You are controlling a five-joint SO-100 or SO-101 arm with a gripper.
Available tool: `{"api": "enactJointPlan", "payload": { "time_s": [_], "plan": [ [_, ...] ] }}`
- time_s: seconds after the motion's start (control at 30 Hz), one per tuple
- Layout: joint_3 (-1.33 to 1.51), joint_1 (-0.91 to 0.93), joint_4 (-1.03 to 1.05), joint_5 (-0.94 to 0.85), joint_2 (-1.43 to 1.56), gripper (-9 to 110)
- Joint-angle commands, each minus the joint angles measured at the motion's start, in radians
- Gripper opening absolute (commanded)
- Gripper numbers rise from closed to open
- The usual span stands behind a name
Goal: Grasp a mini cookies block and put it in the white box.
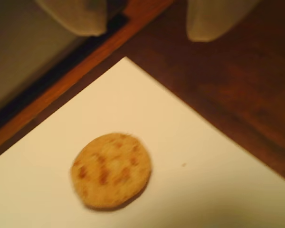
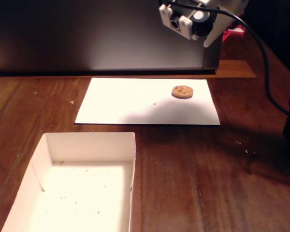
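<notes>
The pincer (image 1: pixel 147 21) hangs spread and empty above the mini cookies block (image 1: pixel 111 170), which lies on a white paper sheet (image 2: pixel 135 104); the white box (image 2: pixel 87 145) sits well away on the desk (image 2: pixel 208 174).

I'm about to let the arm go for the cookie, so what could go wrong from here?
1. The mini cookies block lies flat on the thin paper sheet, so the fingers may scrape or drag the sheet rather than get under it.
2. It looks crumbly; a hard squeeze might break it.
3. The white box sits well away, nearer the fixed camera, so a weak grip could drop the cookie on the wooden table on the way.
</notes>
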Motion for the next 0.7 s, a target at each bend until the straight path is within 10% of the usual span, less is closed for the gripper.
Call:
{"api": "enactJointPlan", "payload": {
  "time_s": [0.0,0.67],
  "plan": [
    [-0.189,0.032,0.072,0.017,-0.066,9],
    [-0.164,0.094,0.008,0.005,-0.367,44]
  ]
}}
